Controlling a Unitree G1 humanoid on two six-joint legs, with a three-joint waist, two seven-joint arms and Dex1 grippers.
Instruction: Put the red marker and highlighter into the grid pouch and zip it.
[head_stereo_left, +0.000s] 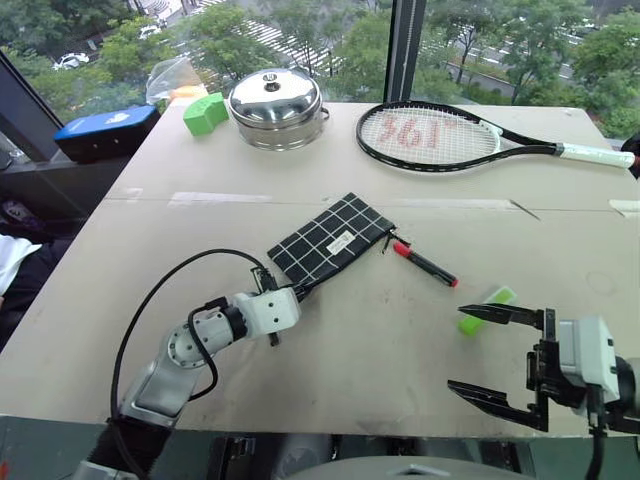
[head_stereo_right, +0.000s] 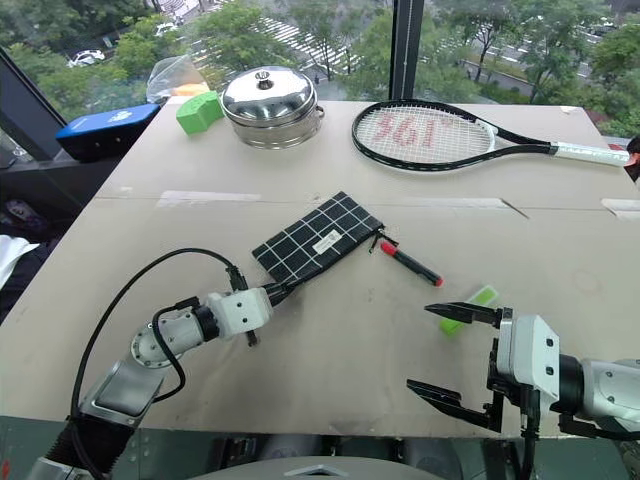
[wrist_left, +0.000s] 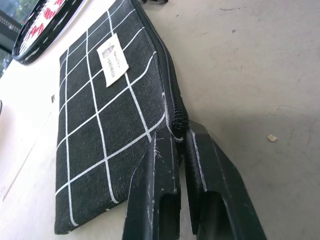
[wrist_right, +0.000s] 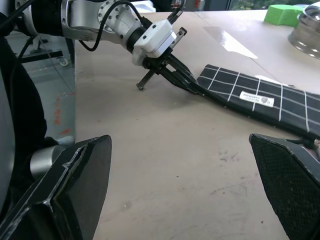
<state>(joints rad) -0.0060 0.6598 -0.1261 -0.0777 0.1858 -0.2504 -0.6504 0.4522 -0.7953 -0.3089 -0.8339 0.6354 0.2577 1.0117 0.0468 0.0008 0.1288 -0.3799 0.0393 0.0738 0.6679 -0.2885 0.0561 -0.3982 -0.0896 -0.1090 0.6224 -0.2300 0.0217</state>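
The grid pouch lies flat in the middle of the table, black with white lines and a small white label. My left gripper is shut on its near corner, and the left wrist view shows both fingers pinching the zipper edge of the pouch. Just right of the pouch lies the red marker, black with a red cap. Further right is the highlighter, lime green, partly behind the upper finger of my right gripper. That gripper hovers wide open and empty near the table's front right edge.
At the back of the table are a tennis racket, a steel pot with a lid and a green block. A blue case sits off the table's far left corner. A strip of tape crosses the tabletop behind the pouch.
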